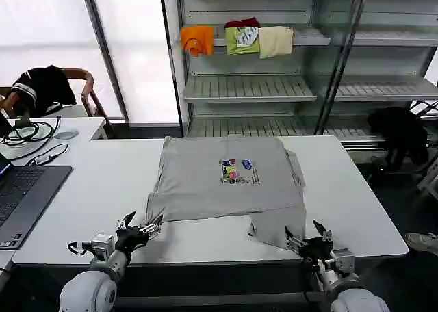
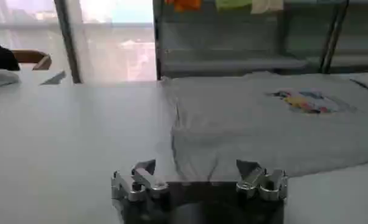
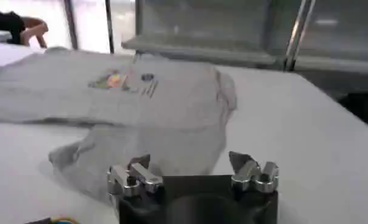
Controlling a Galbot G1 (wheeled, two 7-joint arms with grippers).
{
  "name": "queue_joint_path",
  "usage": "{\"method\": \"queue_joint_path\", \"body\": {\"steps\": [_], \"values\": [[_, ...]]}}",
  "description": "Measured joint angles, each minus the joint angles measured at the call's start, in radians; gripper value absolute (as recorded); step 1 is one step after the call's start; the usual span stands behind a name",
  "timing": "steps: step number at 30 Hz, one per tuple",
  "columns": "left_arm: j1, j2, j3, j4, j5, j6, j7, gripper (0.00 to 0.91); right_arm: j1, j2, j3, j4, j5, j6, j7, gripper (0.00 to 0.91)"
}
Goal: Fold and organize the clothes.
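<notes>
A light grey shirt with a small multicoloured chest print lies partly folded on the white table. One sleeve trails toward the front right edge. My left gripper is open near the front edge, just short of the shirt's lower left corner, and holds nothing. My right gripper is open beside the trailing sleeve and also holds nothing. The shirt spreads beyond the left gripper in the left wrist view. In the right wrist view the sleeve lies just ahead of the right gripper.
A laptop and cables sit at the table's left end. Behind the table stands a shelf unit with orange, green and cream garments. A chair with a black garment is at back left, another dark item at right.
</notes>
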Motion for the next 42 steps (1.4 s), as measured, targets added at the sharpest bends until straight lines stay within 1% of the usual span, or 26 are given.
{"method": "queue_joint_path", "body": {"steps": [9, 20, 23, 28, 31, 37, 42], "values": [[0.006, 0.001, 0.013, 0.022, 0.003, -0.003, 0.017, 0.0, -0.012, -0.001, -0.003, -0.014, 0.003, 0.011, -0.026, 0.0], [0.009, -0.005, 0.019, 0.017, -0.033, -0.012, 0.023, 0.0, -0.02, 0.003, -0.008, -0.014, 0.027, 0.046, -0.026, 0.0], [0.008, -0.006, 0.017, 0.009, -0.045, -0.027, 0.029, 0.0, -0.017, 0.009, -0.009, -0.016, 0.044, 0.078, -0.026, 0.0], [-0.004, -0.01, 0.003, -0.007, -0.089, -0.067, 0.032, 0.0, -0.005, 0.019, -0.012, -0.027, 0.077, 0.166, -0.018, 0.0], [-0.019, -0.013, -0.005, -0.008, -0.124, -0.08, 0.032, 0.0, 0.006, 0.026, -0.012, -0.035, 0.086, 0.204, -0.011, 0.0], [-0.065, -0.026, -0.004, 0.012, -0.19, -0.087, 0.039, 0.0, 0.066, 0.05, -0.012, -0.069, 0.09, 0.246, 0.0, 0.0], [-0.123, -0.046, -0.002, 0.047, -0.214, -0.087, 0.032, 0.0, 0.164, 0.08, -0.015, -0.136, 0.087, 0.255, 0.009, 0.0]]}}
